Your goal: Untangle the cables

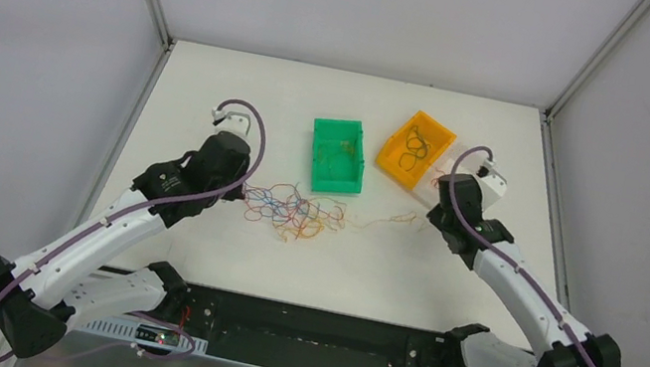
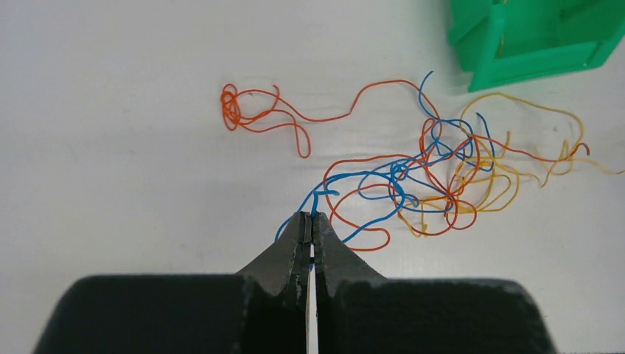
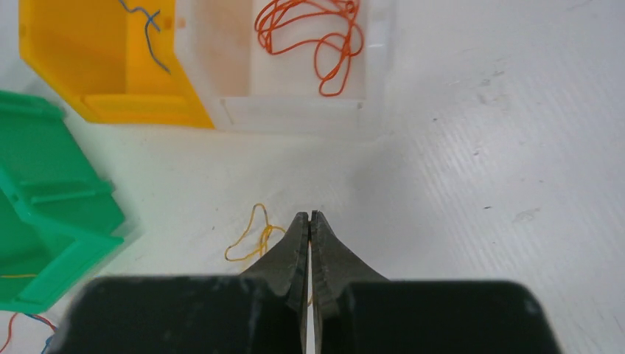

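The cables [image 1: 296, 211] lie in a loose tangle of orange, blue and yellow strands at the table's middle, and the same tangle [image 2: 442, 177] shows in the left wrist view. My left gripper [image 1: 244, 191] sits at the tangle's left edge, shut on a blue cable [image 2: 318, 195] pinched at its tips [image 2: 310, 215]. One orange cable [image 2: 243, 110] curls off to the left of the heap. My right gripper [image 1: 426, 217] is to the right of the tangle, shut [image 3: 309, 215] on a thin yellow cable [image 3: 267, 228] that loops out to its left.
A green bin [image 1: 337, 155] stands behind the tangle. To its right is a yellow bin [image 3: 103, 59] holding a blue strand, and beside that a clear bin [image 3: 295, 103] holding orange cables [image 3: 317, 37]. The right gripper is just in front of these.
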Robot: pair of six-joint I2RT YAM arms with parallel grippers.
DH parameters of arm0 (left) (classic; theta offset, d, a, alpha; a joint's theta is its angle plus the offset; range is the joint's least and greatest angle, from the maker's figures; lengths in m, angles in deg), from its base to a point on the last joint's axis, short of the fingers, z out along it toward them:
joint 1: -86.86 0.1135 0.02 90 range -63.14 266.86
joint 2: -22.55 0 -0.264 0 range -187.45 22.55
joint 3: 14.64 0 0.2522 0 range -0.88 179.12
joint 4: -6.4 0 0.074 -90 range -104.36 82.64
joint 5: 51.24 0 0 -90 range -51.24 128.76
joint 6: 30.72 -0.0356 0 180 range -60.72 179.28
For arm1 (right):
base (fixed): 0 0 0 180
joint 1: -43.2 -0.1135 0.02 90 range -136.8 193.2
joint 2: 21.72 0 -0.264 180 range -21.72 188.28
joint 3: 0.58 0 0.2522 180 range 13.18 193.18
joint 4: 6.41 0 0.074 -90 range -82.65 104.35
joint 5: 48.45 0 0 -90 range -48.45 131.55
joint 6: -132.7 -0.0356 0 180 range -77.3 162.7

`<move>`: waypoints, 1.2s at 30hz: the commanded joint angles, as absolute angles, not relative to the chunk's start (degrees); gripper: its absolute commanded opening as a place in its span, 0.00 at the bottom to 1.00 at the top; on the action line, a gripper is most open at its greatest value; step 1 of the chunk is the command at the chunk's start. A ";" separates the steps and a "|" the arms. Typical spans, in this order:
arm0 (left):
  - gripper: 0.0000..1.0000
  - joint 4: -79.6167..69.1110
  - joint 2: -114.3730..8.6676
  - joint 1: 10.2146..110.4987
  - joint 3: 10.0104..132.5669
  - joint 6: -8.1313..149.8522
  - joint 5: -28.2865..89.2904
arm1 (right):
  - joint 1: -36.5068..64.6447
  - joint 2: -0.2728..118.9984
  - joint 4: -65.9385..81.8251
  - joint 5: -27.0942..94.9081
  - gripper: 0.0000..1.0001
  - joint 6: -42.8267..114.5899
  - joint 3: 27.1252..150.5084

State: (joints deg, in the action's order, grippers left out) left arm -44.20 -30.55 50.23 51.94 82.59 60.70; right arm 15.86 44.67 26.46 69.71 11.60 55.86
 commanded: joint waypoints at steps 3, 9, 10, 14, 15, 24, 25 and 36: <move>0.00 -48.49 -30.26 51.41 54.88 81.38 69.15 | 22.19 35.99 30.41 70.51 0.00 12.31 54.63; 0.00 -53.89 -31.26 53.40 57.43 83.81 78.77 | 29.69 32.57 35.06 73.28 0.00 5.26 54.75; 0.00 -54.27 -31.04 54.16 57.79 84.52 79.70 | 30.84 32.25 34.92 72.87 0.00 4.63 54.36; 0.00 -54.93 -29.30 56.86 57.71 87.70 84.45 | 32.49 32.07 33.77 70.37 0.00 4.02 52.84; 0.00 -54.89 -28.93 57.07 57.49 88.08 85.05 | 32.49 32.27 33.05 68.74 0.00 4.80 52.71; 0.00 -51.23 -30.39 57.15 56.70 87.72 73.95 | 32.50 36.22 28.27 53.22 0.00 9.34 51.83; 0.00 -51.00 -30.62 57.14 56.49 87.99 73.62 | 32.49 36.61 27.65 51.87 0.00 9.95 51.76; 0.00 -47.26 -31.45 57.15 54.77 88.68 68.38 | 25.38 41.22 24.75 44.02 0.04 11.96 52.19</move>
State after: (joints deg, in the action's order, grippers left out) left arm -49.73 -31.25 56.97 55.37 87.79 70.75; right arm 29.35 39.45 26.90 46.59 10.40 51.71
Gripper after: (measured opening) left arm 0.009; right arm 0.014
